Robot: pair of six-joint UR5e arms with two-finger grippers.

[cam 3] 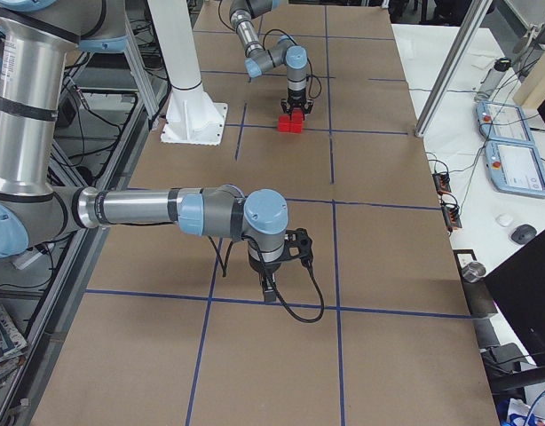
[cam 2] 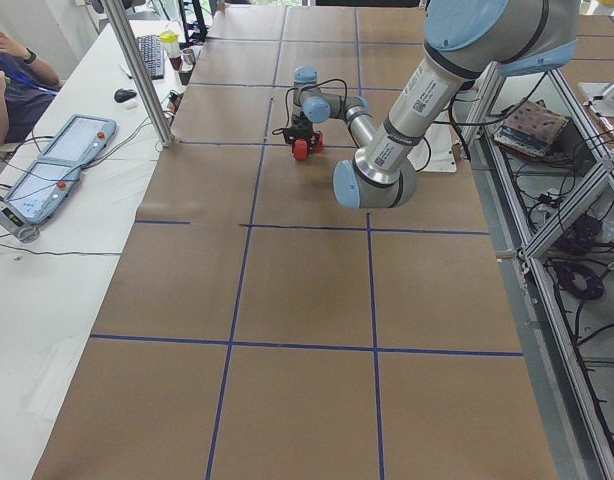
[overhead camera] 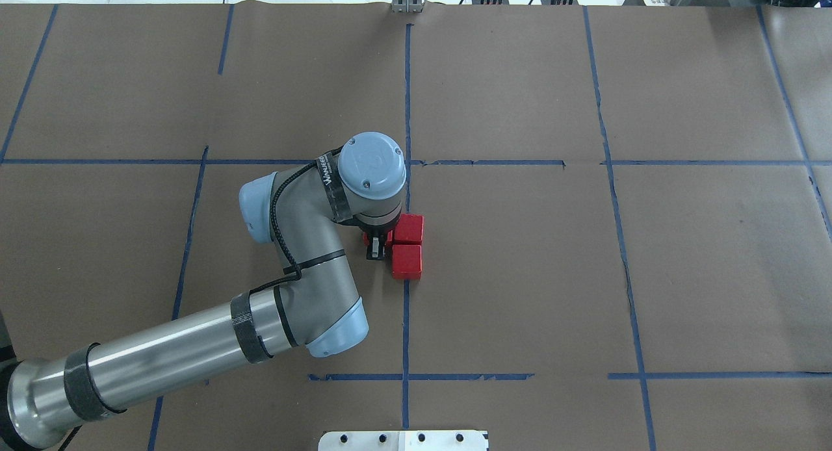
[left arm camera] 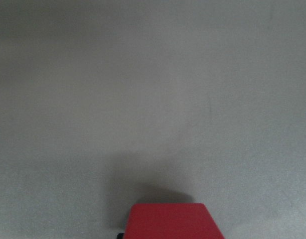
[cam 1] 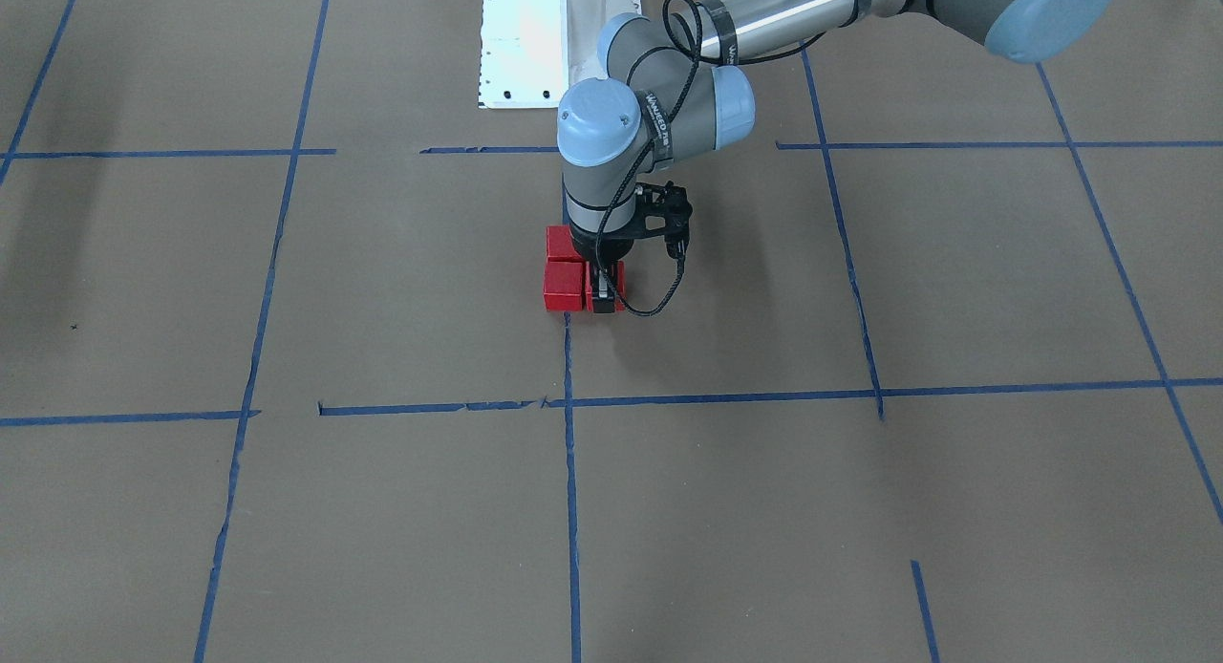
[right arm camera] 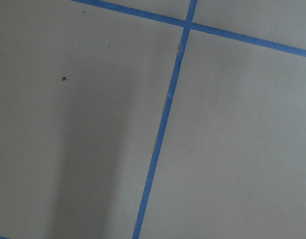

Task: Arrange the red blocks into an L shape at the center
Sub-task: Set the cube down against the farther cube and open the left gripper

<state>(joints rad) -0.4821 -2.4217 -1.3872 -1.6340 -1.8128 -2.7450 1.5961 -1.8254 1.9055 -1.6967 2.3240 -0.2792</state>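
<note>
Three red blocks lie together in the center cell (overhead camera: 507, 269), at its vertical blue tape line. Two of them (overhead camera: 409, 229) (overhead camera: 407, 261) touch in a short column on that line. The third (cam 1: 619, 279) sits beside the one farther from my base, forming an L. My left gripper (cam 1: 603, 295) stands straight down over this third block, shut on it, with the block resting on the paper. The block's top shows at the bottom of the left wrist view (left arm camera: 168, 221). My right gripper (cam 3: 270, 291) hangs well above the paper, far off; I cannot tell whether it is open or shut.
The brown paper carries a grid of blue tape lines (right arm camera: 163, 124). The white robot base (cam 1: 521, 47) stands at the table's edge behind the blocks. An operator and teach pendants (cam 2: 57, 165) are at a side table.
</note>
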